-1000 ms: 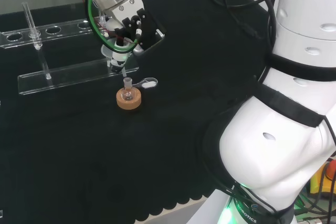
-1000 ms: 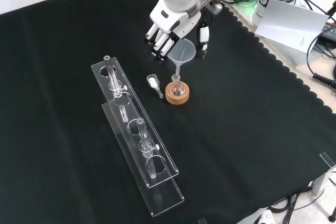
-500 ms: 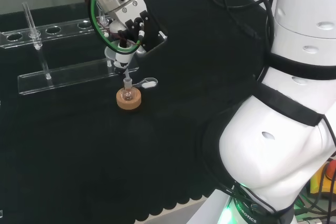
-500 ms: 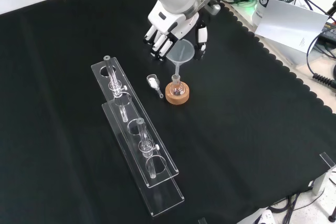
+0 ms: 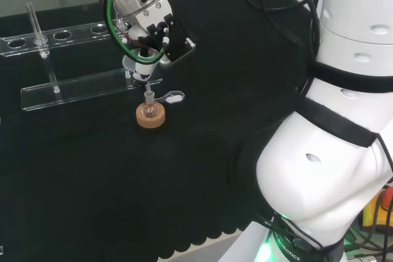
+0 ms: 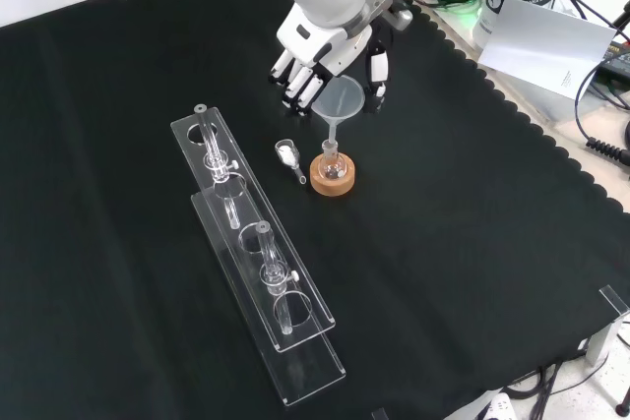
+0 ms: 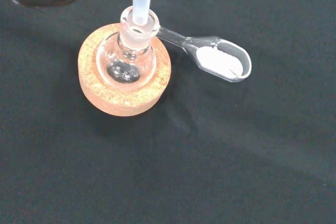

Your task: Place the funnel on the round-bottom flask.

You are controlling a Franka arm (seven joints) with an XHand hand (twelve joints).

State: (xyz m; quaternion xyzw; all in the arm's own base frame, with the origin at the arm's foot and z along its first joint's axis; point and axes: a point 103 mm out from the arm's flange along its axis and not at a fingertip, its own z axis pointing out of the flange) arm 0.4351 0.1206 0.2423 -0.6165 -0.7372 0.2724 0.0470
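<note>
our hand (image 6: 330,41) is curled round the funnel (image 6: 341,98), gripping its cone from above. the funnel's stem runs almost straight down, and in the wrist view its tip (image 7: 140,3) sits right at the mouth of the round-bottom flask (image 7: 127,61), which stands upright in its cork ring (image 6: 332,175) directly under the hand. we judge only a straight descent along that stem is left.

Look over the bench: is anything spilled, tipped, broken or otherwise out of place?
Nothing stands out. The small clear round-bottom flask sits upright in its cork ring stand. The clear scoop beside it keeps its white powder inside. The black and white hand holds the translucent funnel with its stem at the flask's neck.
</note>
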